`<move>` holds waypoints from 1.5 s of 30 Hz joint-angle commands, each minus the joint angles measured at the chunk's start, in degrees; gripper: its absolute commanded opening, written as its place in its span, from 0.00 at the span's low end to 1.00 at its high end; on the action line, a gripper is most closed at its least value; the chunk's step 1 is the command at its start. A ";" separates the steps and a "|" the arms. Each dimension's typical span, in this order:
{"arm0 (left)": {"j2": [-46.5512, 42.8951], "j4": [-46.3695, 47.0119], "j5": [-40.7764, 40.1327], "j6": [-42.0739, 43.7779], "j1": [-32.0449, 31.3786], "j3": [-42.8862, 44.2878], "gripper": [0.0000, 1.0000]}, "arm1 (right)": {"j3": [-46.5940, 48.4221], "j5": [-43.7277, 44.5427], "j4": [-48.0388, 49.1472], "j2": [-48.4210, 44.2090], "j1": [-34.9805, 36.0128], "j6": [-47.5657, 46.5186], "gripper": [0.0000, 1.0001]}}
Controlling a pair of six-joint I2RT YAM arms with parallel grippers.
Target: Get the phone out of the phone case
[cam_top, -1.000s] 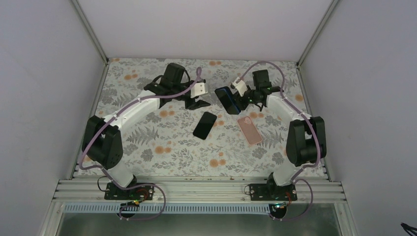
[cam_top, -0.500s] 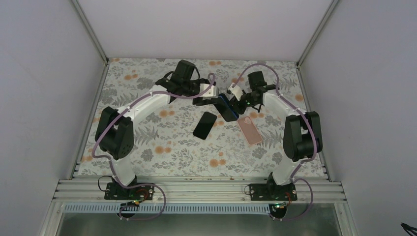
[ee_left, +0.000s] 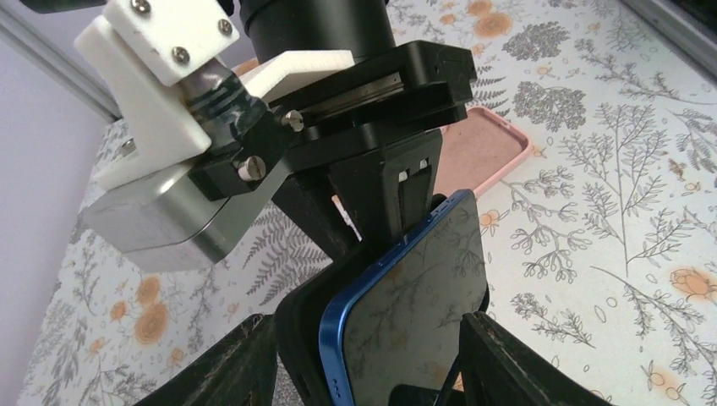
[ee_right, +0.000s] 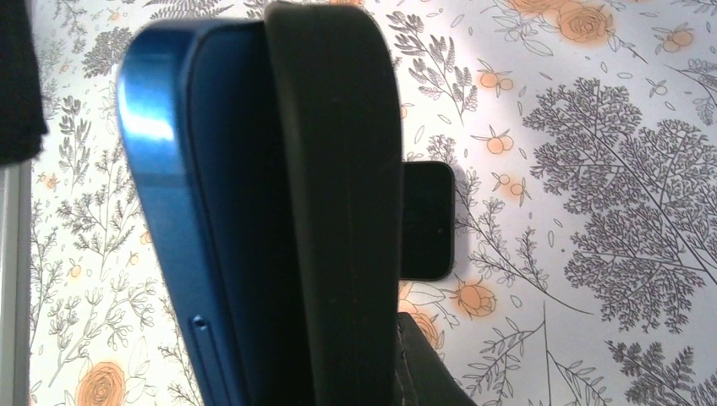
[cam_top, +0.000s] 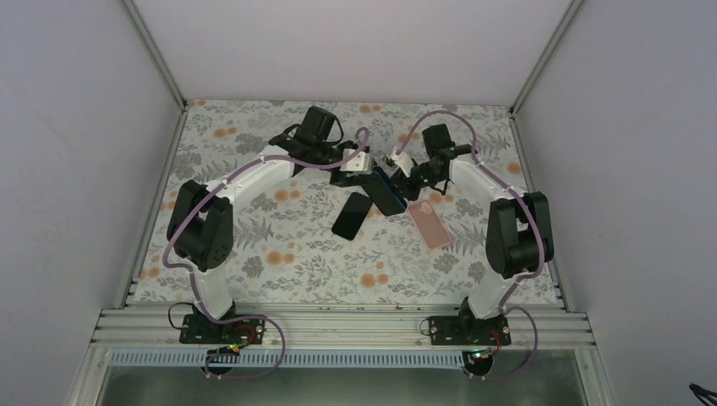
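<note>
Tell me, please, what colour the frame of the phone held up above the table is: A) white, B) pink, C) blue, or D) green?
C: the left wrist view shows the phone with a blue frame, backed by a black case, while the pink case lies flat and apart from it.

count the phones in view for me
2. A blue phone, partly in its black case, held up by the right gripper; a black phone flat on the table, left of the pink case. None seems hidden.
</note>
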 commanded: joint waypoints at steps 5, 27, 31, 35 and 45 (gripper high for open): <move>1.62 -4.66 5.56 3.71 -0.24 3.46 0.52 | 3.06 -4.31 -0.63 -1.56 1.39 -1.05 0.04; 5.59 -11.56 0.35 4.18 -1.62 9.82 0.41 | 3.39 -2.96 -1.15 -1.66 2.85 -1.35 0.04; 7.68 -16.68 -1.73 6.00 -1.93 12.86 0.39 | 4.11 -2.86 -1.61 -2.40 2.85 -1.40 0.04; 8.33 -18.79 -4.64 7.00 -2.62 14.25 0.38 | 5.72 -2.96 -3.34 -2.59 2.87 -1.96 0.04; 7.20 -24.34 -6.18 10.58 -2.82 15.59 0.32 | 7.50 -4.13 -6.99 -0.16 2.63 -3.29 0.04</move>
